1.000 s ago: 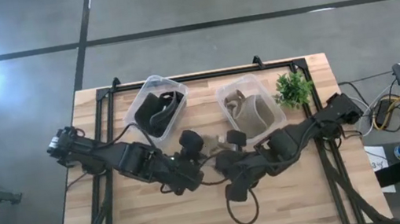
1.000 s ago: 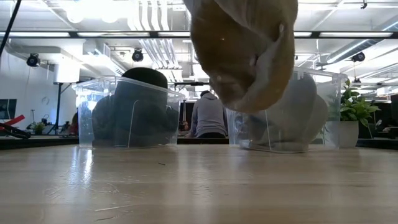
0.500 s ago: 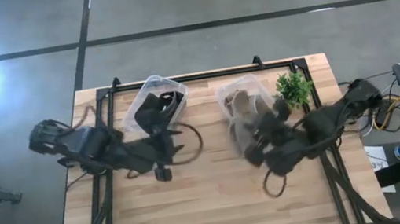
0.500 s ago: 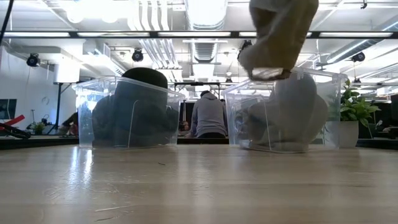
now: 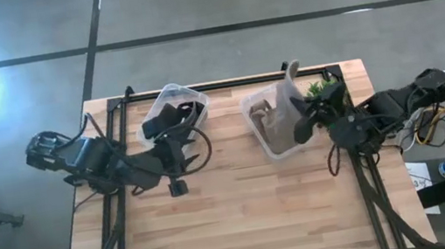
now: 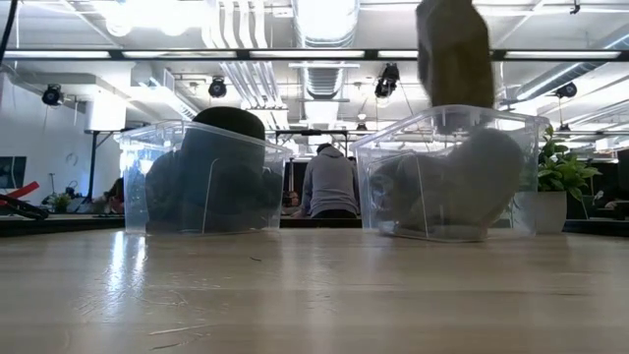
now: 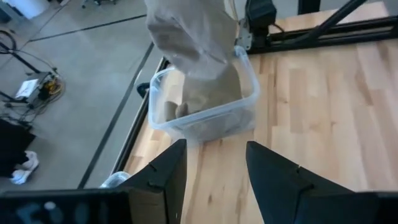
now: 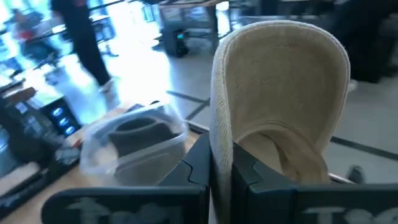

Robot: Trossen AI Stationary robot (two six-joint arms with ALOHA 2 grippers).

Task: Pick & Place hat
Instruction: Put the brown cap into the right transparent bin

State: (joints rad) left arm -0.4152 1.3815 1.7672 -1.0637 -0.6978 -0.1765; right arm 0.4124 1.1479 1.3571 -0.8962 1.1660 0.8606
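A floppy tan hat [image 5: 289,90] pinched upright in the air just over the right clear bin [image 5: 269,126].

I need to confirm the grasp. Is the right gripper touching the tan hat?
Touching. The right wrist view shows the right gripper with its fingers pinched on the tan hat's brim edge.

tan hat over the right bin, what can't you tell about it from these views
- Low view: the tan hat is cut off by the top edge, so the right hand holding it is out of frame.
- High view: the right hand hides part of the hat.
- Clear bin contents: blurred shapes behind plastic, count unclear.
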